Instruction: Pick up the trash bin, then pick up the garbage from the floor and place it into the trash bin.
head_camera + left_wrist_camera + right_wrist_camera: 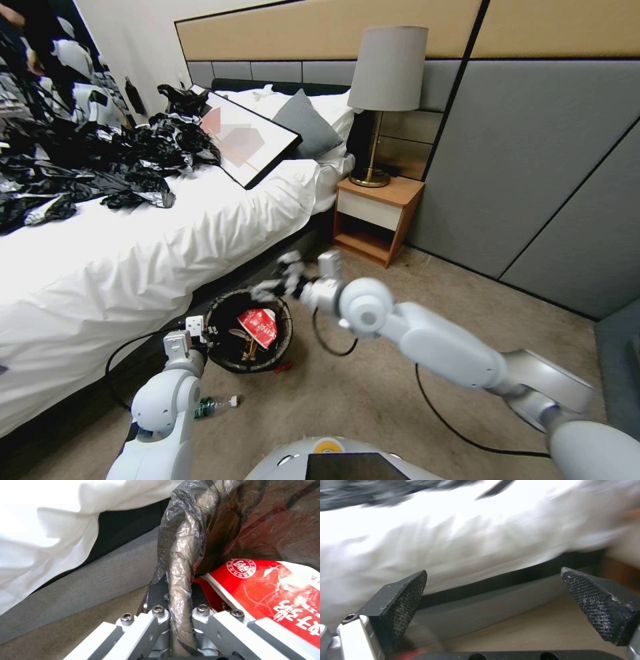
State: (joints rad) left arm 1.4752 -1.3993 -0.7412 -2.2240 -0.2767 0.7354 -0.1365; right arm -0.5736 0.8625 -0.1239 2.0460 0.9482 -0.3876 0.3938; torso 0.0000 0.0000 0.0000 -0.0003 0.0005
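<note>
White bedding covers the bed [133, 247] that fills the left of my head view, its dark base running down to the carpet; a heap of shiny black plastic [87, 160] lies across the far part of it, with a framed picture [250, 137] leaning by a grey pillow [307, 123]; beyond the bed's end I see a wooden nightstand [377, 217] carrying a grey-shaded lamp [388, 80] against the grey panelled wall; the carpet floor [373, 387] takes up the rest.

My right arm reaches across from the right, and the right claw [280, 277] hangs blurred just above the far rim of the trash bin [230, 360]; in the right wrist view its black textured pads [405, 597] stand spread wide with nothing between them, the bed edge behind.

The trash bin sits on the carpet right beside the bed base, its dark bag folded over the rim; my left claw [203, 333] is at the near-left rim, and the left wrist view shows it pressed together on the bag-wrapped rim [180, 580], one finger inside and one outside.

Inside the bin lies a red-and-white snack wrapper [259, 327], close against the left claw in the wrist view; a small red scrap [283, 367] lies on the carpet touching the bin's near-right side; a plastic bottle [215, 405] lies on the carpet by my left arm.
</note>
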